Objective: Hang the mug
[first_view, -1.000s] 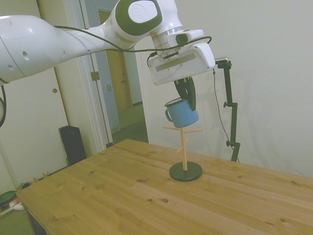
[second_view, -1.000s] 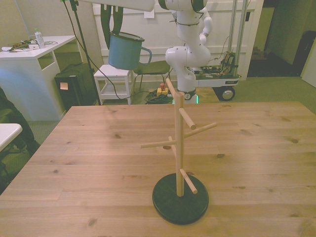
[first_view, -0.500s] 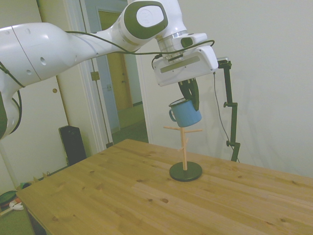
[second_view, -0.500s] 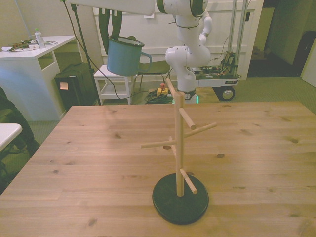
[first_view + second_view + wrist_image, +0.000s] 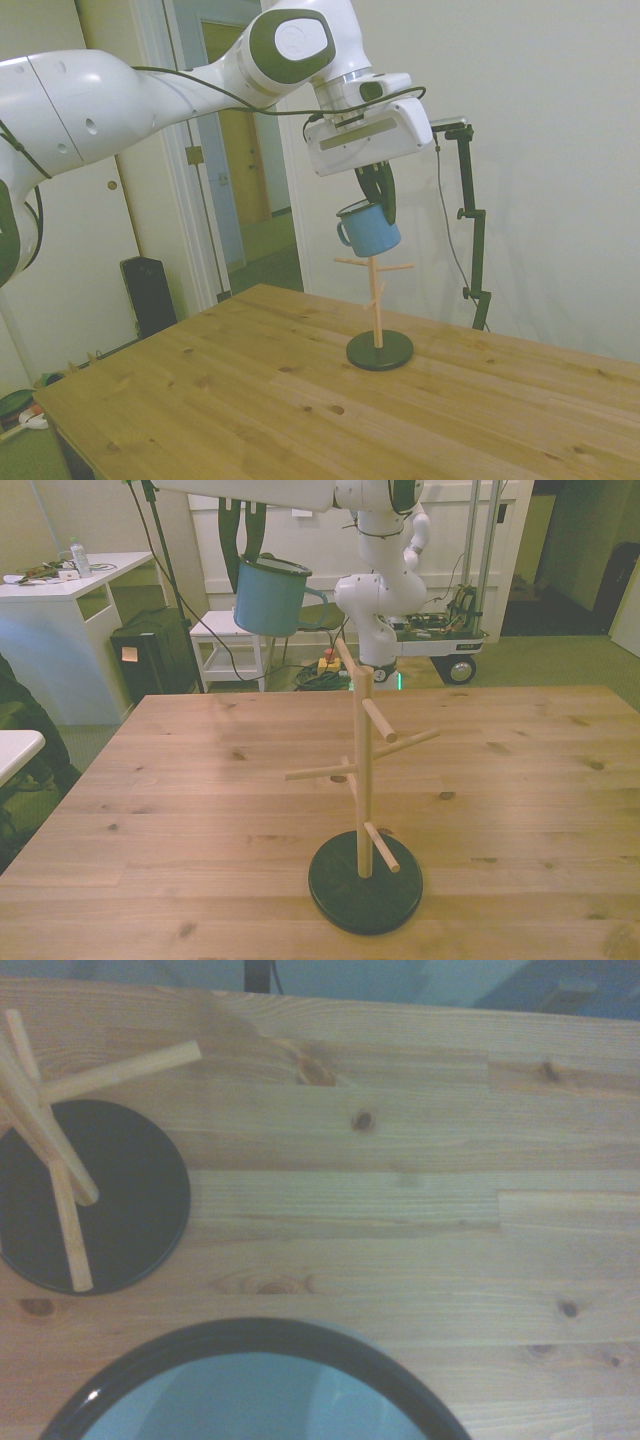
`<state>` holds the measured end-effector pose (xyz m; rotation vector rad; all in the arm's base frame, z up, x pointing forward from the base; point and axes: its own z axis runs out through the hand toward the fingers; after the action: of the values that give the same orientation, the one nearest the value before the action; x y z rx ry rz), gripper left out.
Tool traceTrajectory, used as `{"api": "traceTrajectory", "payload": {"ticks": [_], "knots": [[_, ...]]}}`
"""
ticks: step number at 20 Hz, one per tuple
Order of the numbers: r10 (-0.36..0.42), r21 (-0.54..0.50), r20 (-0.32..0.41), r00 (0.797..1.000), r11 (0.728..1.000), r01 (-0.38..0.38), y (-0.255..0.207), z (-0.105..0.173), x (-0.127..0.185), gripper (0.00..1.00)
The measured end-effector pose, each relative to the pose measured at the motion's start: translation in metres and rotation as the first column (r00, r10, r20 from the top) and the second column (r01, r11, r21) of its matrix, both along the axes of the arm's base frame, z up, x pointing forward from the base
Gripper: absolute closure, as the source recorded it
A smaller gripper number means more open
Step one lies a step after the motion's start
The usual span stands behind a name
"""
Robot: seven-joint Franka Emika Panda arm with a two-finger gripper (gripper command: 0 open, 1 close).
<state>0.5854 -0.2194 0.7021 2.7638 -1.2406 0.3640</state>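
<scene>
The light-blue mug [image 5: 368, 229] [image 5: 270, 596] hangs in the air, held by its rim in my gripper [image 5: 378, 196] [image 5: 243, 555], which is shut on it. It is tilted a little, above and to the front view's left of the wooden peg stand [image 5: 377, 298] [image 5: 364, 770]. The stand rises from a round black base [image 5: 365, 884] on the wooden table [image 5: 200, 810]. In the wrist view the mug's dark rim [image 5: 250, 1345] fills the near edge, with the stand's pegs [image 5: 60, 1175] and base [image 5: 130, 1200] off to one side. The handle faces the front view's right.
Behind the table stand a white desk [image 5: 60, 590], a black box [image 5: 150, 660] and a white stool [image 5: 230, 640]. A door [image 5: 240, 140] stands open beyond the table in the side view.
The mug has shifted toward the front view's right, closer to the top of the peg stand. The stand has not moved.
</scene>
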Motion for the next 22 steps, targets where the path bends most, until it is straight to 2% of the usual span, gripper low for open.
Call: {"api": "traceTrajectory", "payload": {"ticks": [8,14,22], "knots": [[-0.004,0.003,0.0,1.0,1.0,0.004,0.01,-0.002,0.005,1.0],[-0.026,0.011,-0.014,1.0,1.0,0.026,0.01,-0.016,0.014,1.0],[-0.036,0.01,0.007,0.999,0.999,0.036,0.019,-0.012,0.024,1.0]]}}
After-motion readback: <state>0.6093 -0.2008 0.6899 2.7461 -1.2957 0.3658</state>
